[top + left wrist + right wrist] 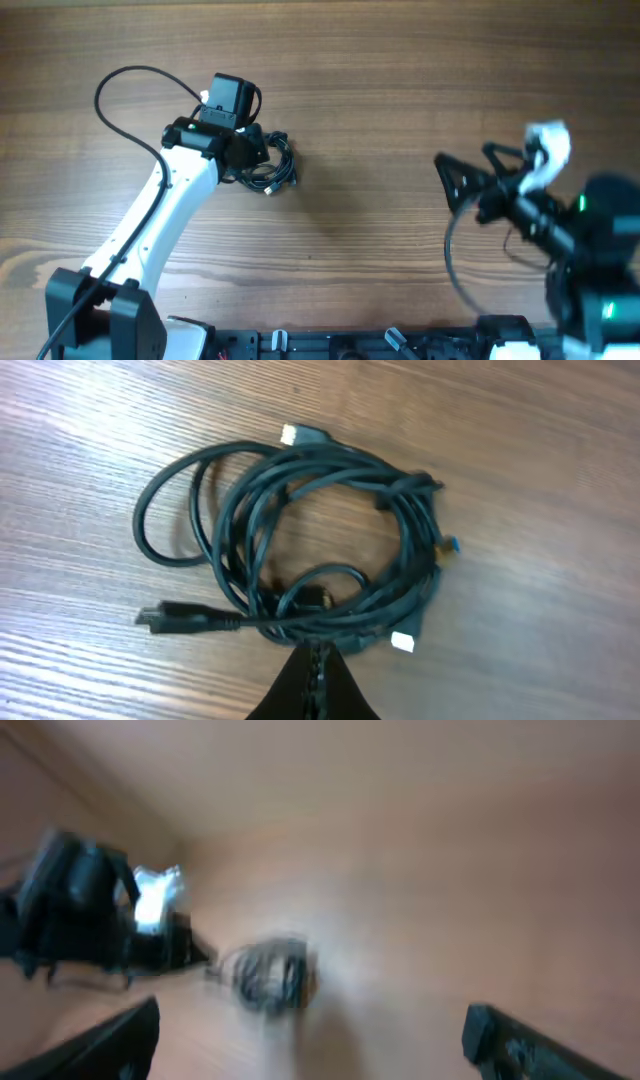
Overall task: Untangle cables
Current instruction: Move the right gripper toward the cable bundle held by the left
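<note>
Left gripper, pinched shut well above the bundle, faces light, floppy, snag-prone cables, likely best drawn by the loose outer loop.

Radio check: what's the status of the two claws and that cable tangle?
Left gripper shut above cables, not touching them. Right gripper open, empty, well aside. Cables in one coiled bundle. Nothing blocking.

The left arm has a long smooth white link between black joints, a boxy black camera housing at the wrist, a thick black wire alongside, and a black left gripper. The right arm is mostly black, with a white part and green lights.
</note>
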Controlling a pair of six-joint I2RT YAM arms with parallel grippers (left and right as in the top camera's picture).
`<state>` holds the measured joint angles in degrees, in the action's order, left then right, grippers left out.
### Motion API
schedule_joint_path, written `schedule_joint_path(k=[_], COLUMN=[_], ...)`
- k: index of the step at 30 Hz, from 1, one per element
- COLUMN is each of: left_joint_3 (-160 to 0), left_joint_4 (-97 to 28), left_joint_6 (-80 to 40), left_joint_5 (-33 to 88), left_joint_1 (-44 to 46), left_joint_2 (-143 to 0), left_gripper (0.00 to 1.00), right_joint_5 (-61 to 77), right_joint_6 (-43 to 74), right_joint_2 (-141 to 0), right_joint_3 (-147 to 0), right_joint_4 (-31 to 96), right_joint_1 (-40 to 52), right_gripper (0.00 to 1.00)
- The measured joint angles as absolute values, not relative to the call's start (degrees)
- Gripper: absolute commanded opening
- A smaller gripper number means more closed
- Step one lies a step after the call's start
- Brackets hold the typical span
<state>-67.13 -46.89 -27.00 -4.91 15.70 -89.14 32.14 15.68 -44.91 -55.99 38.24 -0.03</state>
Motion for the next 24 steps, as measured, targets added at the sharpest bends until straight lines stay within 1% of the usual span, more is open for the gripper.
schedule_joint_path(k=[3,6,8,12,13,14,15,16,17,18,19,20,21,22,23,24], left_joint_3=[-65.9,-65.3,-65.1,-65.1,-65.1,-65.1,-65.1,-65.1,-65.1,-65.1,-65.1,-65.1,-65.1,-65.1,-65.1,-65.1], left_joint_4=[-46.4,-46.4,-46.0,-44.6,-44.3,-44.3,-44.2,-44.4,-45.0,-46.1,-47.2,-47.7,-47.8,-47.8,-47.8,-48.0], left_joint_6=[-29.2,-29.5,-29.7,-30.0,-30.5,-31.2,-31.8,-32.1,-32.6,-32.8,-32.8,-33.1,-33.2,-33.2,-33.2,-33.2], left_joint_5=[-4.9,-3.5,-1.8,2.6,4.0,5.7,7.3,9.1,11.4,13.0,14.1,14.9,15.5,16.0,16.2,16.4], left_joint_1=[15.2,15.2,15.2,14.8,14.4,14.1,14.0,13.9,13.9,14.0,14.0,14.0,14.0,14.0,14.0,14.0], left_joint_2=[-93.6,-97.2,-97.5,-95.3,-94.0,-92.8,-91.9,-91.5,-91.5,-91.5,-91.5,-91.5,-91.5,-91.5,-91.5,-91.5], left_gripper=[0.04,0.04,0.04,0.04,0.06,0.25,0.28,0.15,0.05,0.04,0.04,0.04,0.04,0.04,0.04,0.04], right_joint_5=[37.5,48.2,52.2,53.3,52.0,50.3,49.2,48.6,47.9,47.5,47.3,47.0,46.7,46.6,46.4,46.4], right_joint_6=[16.7,17.5,16.4,10.8,9.5,7.7,6.4,5.3,4.5,4.2,4.2,4.3,4.3,4.5,5.1,6.4], right_joint_2=[-61.2,-69.0,-72.2,-72.5,-72.5,-72.5,-72.5,-72.5,-72.5,-72.5,-72.5,-72.5,-72.5,-72.5,-72.5,-72.5], right_joint_3=[-65.3,-66.1,-66.1,-66.2,-66.2,-66.3,-66.3,-66.3,-66.3,-66.3,-66.3,-66.3,-66.3,-66.3,-66.3,-66.3], right_joint_4=[42.5,41.6,42.6,48.6,50.5,52.1,52.5,52.5,52.5,52.5,52.6,52.6,52.4,52.2,52.0,51.9], right_joint_1=[-0.1,-0.1,0.0,0.0,0.0,0.0,0.0,0.0,0.0,0.0,0.0,0.0,0.0,0.0,0.0,0.0], right_gripper=[0.99,0.83,0.81,0.82,0.83,0.86,0.86,0.87,0.86,0.73,0.56,0.31,0.15,0.14,0.09,0.09])
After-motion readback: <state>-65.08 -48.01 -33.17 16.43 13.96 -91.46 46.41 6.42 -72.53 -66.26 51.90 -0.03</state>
